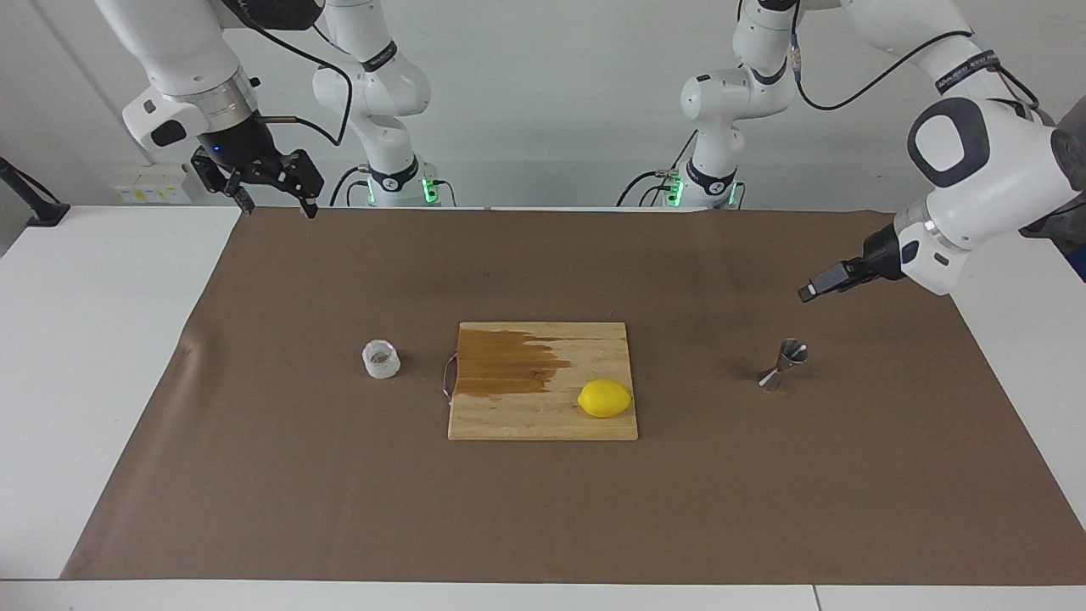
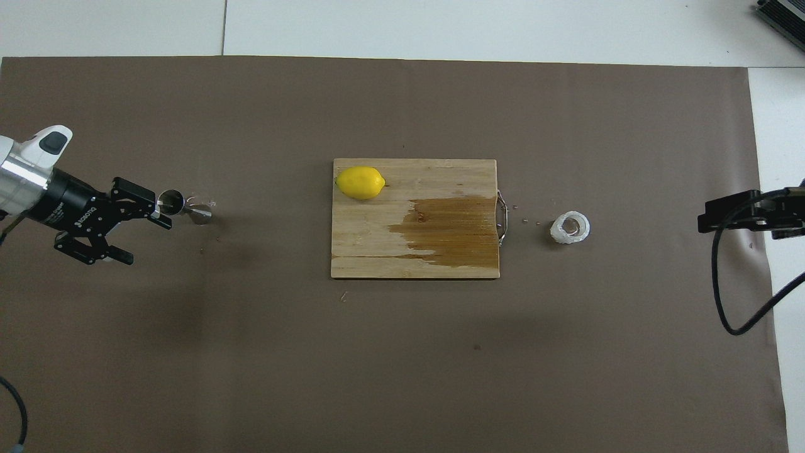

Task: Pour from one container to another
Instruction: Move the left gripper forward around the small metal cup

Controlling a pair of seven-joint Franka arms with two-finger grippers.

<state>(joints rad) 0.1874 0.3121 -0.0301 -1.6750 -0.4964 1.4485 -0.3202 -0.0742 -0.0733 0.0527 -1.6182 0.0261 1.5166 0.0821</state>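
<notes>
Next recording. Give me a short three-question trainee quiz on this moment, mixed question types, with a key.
1. True or false: the lemon lies on the wet patch of the board.
2. Which gripper is up over the mat near the jigger? A) left gripper B) right gripper
3. Fill in: the cup stands on the mat, beside the board's ____ end.

Key: 1 false, it lies on the dry part; 2 A, with jaws open, holding nothing, while the right one waits open high over the mat's end beyond the cup; 3 handle.
</notes>
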